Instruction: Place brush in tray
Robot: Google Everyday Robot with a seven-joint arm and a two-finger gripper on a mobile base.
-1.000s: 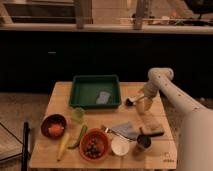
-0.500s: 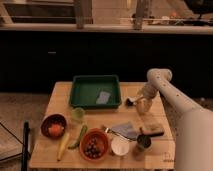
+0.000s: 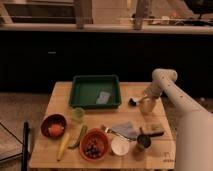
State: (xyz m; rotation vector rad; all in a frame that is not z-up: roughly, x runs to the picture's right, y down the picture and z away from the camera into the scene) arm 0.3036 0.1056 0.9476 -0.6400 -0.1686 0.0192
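Observation:
The brush (image 3: 133, 102) lies on the wooden table just right of the tray. Its dark round head shows; most of its slim handle is hidden by my gripper. The dark green tray (image 3: 80, 94) sits at the back middle of the table with a small pale grey item (image 3: 103, 97) inside. My gripper (image 3: 145, 106) points down at the table right of the tray, directly beside the brush head. The white arm (image 3: 165, 80) reaches in from the right.
In front of the tray stand a green cup (image 3: 78, 115), a dark red bowl (image 3: 53, 125) and an orange bowl (image 3: 93, 145). A banana (image 3: 63, 145), white cup (image 3: 120, 146), fork (image 3: 112, 132), grey cloth (image 3: 128, 130), tan-ended utensil (image 3: 152, 131) and dark cup (image 3: 144, 141) are nearby.
My gripper has shifted slightly down and to the right beside the brush. The brush head has shifted slightly to the right.

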